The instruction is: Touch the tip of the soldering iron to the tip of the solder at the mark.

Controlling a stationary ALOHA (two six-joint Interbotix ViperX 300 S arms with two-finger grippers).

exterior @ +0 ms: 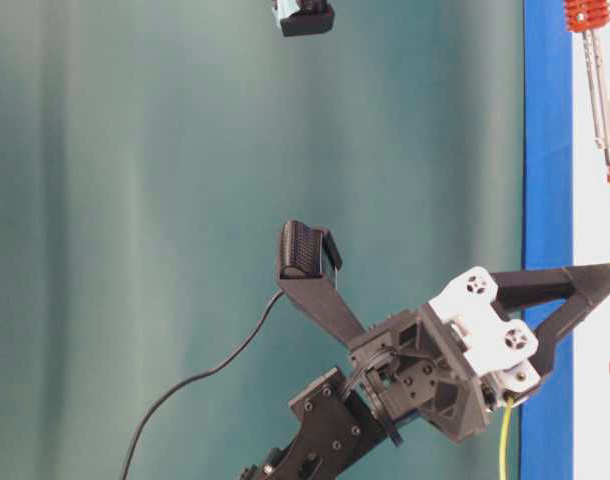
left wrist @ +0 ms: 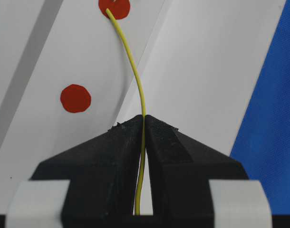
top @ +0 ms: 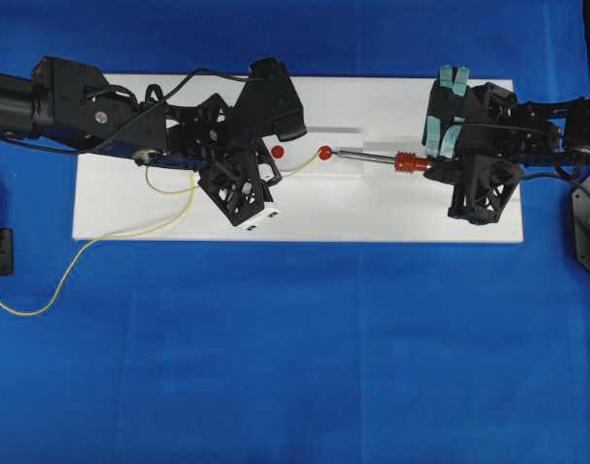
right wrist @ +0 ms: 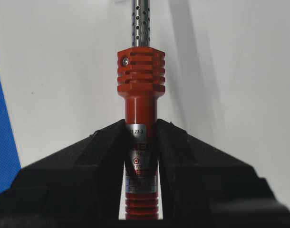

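Observation:
My left gripper (left wrist: 144, 118) is shut on the solder (left wrist: 135, 80), a thin yellow wire that curves up to a red mark (left wrist: 114, 7), where its tip rests. From overhead, the left gripper (top: 274, 178) sits left of that mark (top: 325, 153), and the solder (top: 300, 166) runs between them. My right gripper (right wrist: 140, 126) is shut on the red-orange handle of the soldering iron (right wrist: 140, 95). The soldering iron (top: 372, 156) lies pointing left, with the right gripper (top: 432, 164) at its handle. Its dark tip reaches the mark's right edge, close to the solder's tip; contact between the two cannot be made out.
A white board (top: 392, 213) lies on a blue cloth (top: 295, 367). A second red mark (top: 278, 152) sits just left of the first. The rest of the solder loops behind the left arm and trails off the board's front left. The iron's black cable runs off right.

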